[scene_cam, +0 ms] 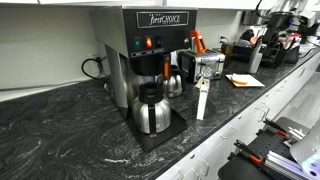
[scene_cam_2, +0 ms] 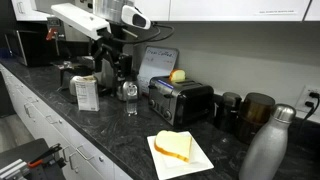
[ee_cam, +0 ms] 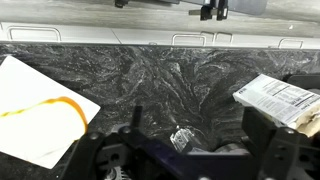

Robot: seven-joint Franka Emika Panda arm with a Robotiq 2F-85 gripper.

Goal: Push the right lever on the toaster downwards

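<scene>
The toaster (scene_cam_2: 182, 101) is a small shiny silver box with black trim standing on the dark marbled counter (scene_cam_2: 120, 130), with a yellow item on top. It also stands beside the coffee brewer, where the toaster (scene_cam: 207, 66) is seen from another side. Its levers are too small to make out. My gripper (scene_cam_2: 108, 63) hangs from the white arm (scene_cam_2: 92, 16), left of the toaster and apart from it. In the wrist view the gripper (ee_cam: 195, 130) is open, its dark fingers (ee_cam: 262, 132) spread wide over the counter with a glass shaker showing below between them. No toaster shows there.
A white plate (scene_cam_2: 200, 160) with toast lies in front of the toaster. A white box (scene_cam_2: 87, 93) and a glass shaker (scene_cam_2: 128, 95) stand to its left, a steel bottle (scene_cam_2: 265, 145) to the right. The black-and-steel brewer (scene_cam: 145, 50) and its carafe (scene_cam: 151, 110) stand nearby.
</scene>
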